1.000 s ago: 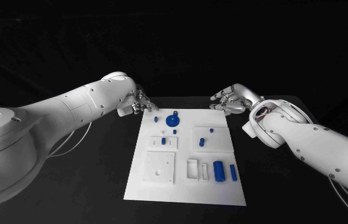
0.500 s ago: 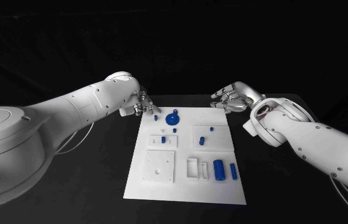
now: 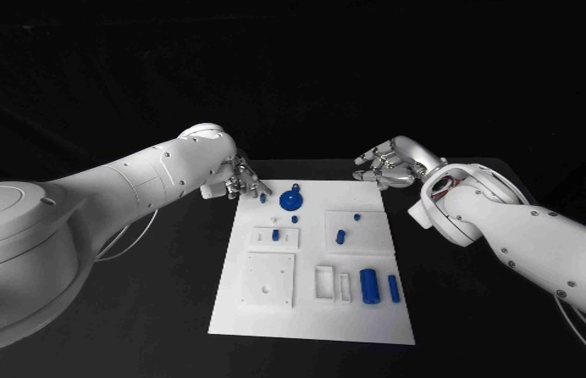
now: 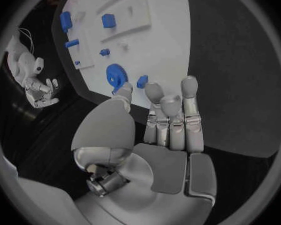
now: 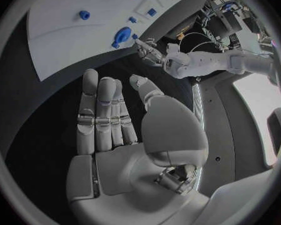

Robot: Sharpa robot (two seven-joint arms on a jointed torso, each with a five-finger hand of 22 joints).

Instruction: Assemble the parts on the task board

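The white task board (image 3: pixel 312 310) sat in the middle of the black counter (image 3: pixel 146 310), its long side running away from the robot. Nearest end had a big raised square plate (image 3: pixel 268 281) on the left, then a white frame piece (image 3: pixel 325 283), and two blue cylinders (image 3: pixel 367 288) lying on their sides to the right, a fat one with a thinner one just beside it. Mid-board there were two smaller white blocks, each with a small blue part (image 3: pixel 276 236) sitting in it, the right one being a short peg (image 3: pixel 340 239). Further back was the blue gear (image 3: pixel 290 202), with a tiny blue piece (image 3: pixel 264 198) just left of it.

The left hand (image 3: pixel 238 180) was at the far left corner of the board, fingers loosely closed and holding nothing as far as I could see. From the left wrist camera its fingertips (image 4: pixel 189 84) were just short of that tiny blue piece (image 4: pixel 142 81) and the gear (image 4: pixel 116 75), near but not touching.

The right hand (image 3: pixel 391 164) hovered off the far right corner, over bare counter, fingers spread and empty, well apart from any blue part.
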